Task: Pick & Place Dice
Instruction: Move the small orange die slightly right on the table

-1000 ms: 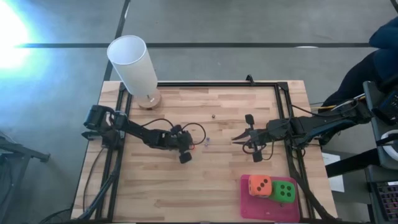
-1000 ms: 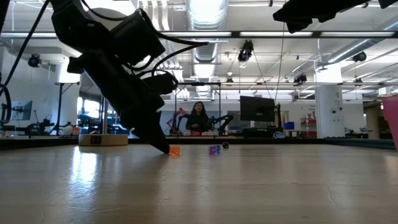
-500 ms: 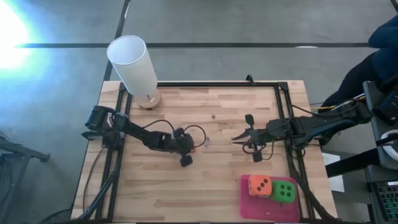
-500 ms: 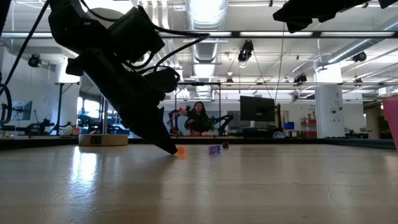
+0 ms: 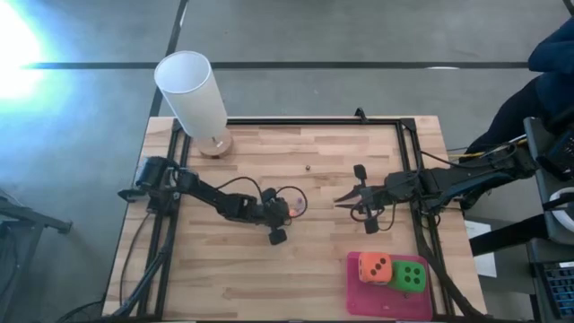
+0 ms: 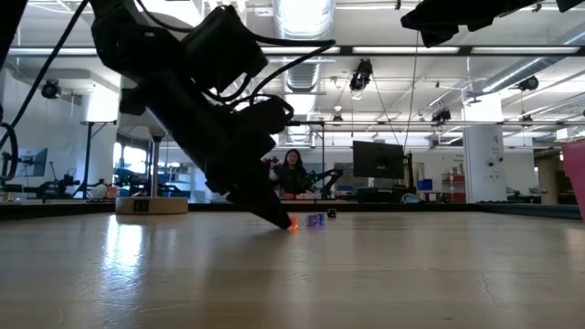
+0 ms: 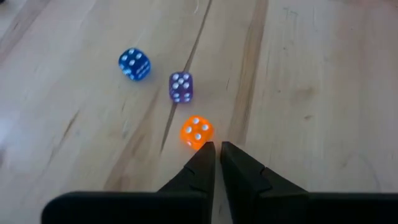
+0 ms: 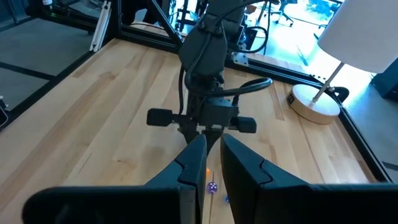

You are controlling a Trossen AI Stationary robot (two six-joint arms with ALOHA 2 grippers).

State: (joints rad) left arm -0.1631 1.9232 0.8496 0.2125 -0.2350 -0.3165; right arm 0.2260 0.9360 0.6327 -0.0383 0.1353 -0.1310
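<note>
Two large dice, one orange [image 5: 374, 267] and one green [image 5: 411, 276], rest on the pink mat [image 5: 359, 301] at the table's near right. Near the table's middle lie three tiny dice: orange [image 7: 197, 132], purple [image 7: 181, 86] and blue [image 7: 134, 64]. My left gripper [image 7: 216, 147] slants down to the table, shut, its tips at the tiny orange die [image 6: 291, 222]. My right gripper [image 5: 339, 200] hovers shut, well above the table right of centre, holding nothing. My left gripper touches the tiny orange die's near corner [image 7: 202, 142] with the tip of one shut finger [image 7: 208, 152]. The fingers slant down from the table's left side. The die sits flat on the wood, not between the fingers.
A tall white cylinder lamp [image 5: 191, 90] on a wooden base [image 5: 215, 144] stands at the far left corner. A black frame [image 5: 314, 121] rims the table. A person [image 5: 552, 81] sits beyond the right edge. Bare wood lies at the near left.
My left gripper has moved toward the table's right edge at the same height, staying shut. The tiny orange die has slid along the table ahead of its tips, closer to the purple die.
</note>
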